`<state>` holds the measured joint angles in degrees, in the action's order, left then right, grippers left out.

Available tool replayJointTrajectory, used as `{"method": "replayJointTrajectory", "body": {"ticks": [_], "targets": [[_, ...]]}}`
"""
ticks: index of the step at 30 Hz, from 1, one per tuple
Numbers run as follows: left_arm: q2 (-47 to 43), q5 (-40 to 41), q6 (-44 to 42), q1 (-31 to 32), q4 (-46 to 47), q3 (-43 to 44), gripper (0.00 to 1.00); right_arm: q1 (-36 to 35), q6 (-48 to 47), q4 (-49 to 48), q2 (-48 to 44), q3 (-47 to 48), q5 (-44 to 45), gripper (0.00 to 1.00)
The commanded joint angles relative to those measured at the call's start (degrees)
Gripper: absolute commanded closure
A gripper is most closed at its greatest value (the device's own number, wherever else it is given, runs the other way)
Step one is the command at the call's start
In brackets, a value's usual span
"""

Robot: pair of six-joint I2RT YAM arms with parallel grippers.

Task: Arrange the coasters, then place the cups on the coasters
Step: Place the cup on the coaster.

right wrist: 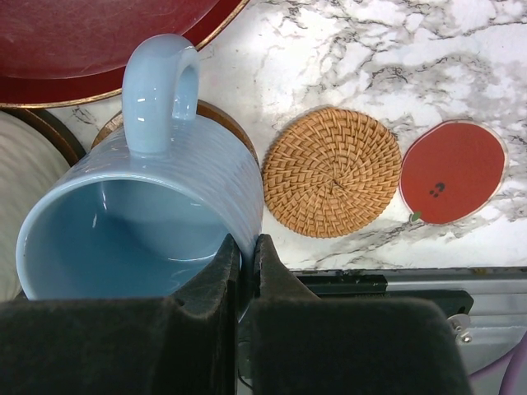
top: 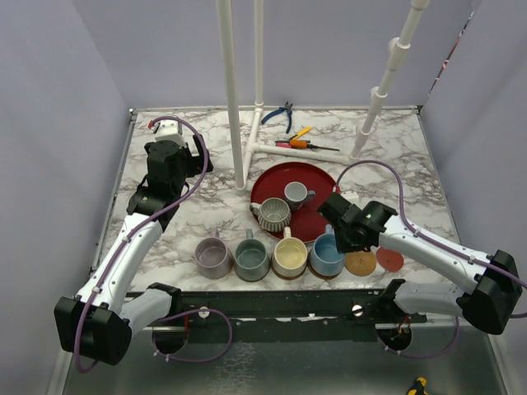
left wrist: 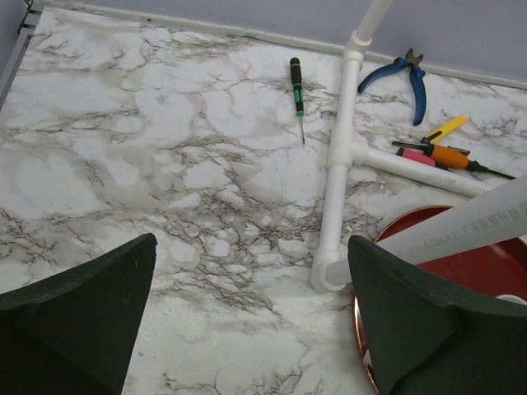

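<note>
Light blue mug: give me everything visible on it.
The light blue mug looks like glossy ceramic with a faintly ribbed wall, one loop handle pointing toward the red tray, and an empty interior. It stands upright at the right end of the mug row, apparently seated on a brown coaster. The right gripper is shut on its near rim, one finger inside, one outside. The woven coaster alongside does not touch it.
</note>
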<state>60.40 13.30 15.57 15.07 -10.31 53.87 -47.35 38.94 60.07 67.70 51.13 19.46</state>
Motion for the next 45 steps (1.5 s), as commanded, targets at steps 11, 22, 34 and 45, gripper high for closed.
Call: {"method": "replayJointTrajectory", "body": {"ticks": [11, 22, 34, 45], "targets": [[-0.46, -1.14, -0.28, -0.28, 1.29, -0.69, 0.01, -1.34, 2.05, 0.52, -0.66, 0.69, 1.59, 1.00], [-0.55, -1.76, -0.42, -0.25, 1.30, -0.69, 0.01, -1.51, 2.99, 1.34, -0.44, 0.86, 2.30, 0.95], [-0.68, -2.04, -0.54, -0.29, 1.26, -0.71, 0.01, -1.63, 2.82, 1.19, 0.50, 0.90, 1.97, 0.89], [-0.55, -2.14, -0.63, -0.30, 1.27, -0.69, 0.01, -1.60, 2.90, 1.36, 1.11, 0.90, 1.78, 0.76]]}}
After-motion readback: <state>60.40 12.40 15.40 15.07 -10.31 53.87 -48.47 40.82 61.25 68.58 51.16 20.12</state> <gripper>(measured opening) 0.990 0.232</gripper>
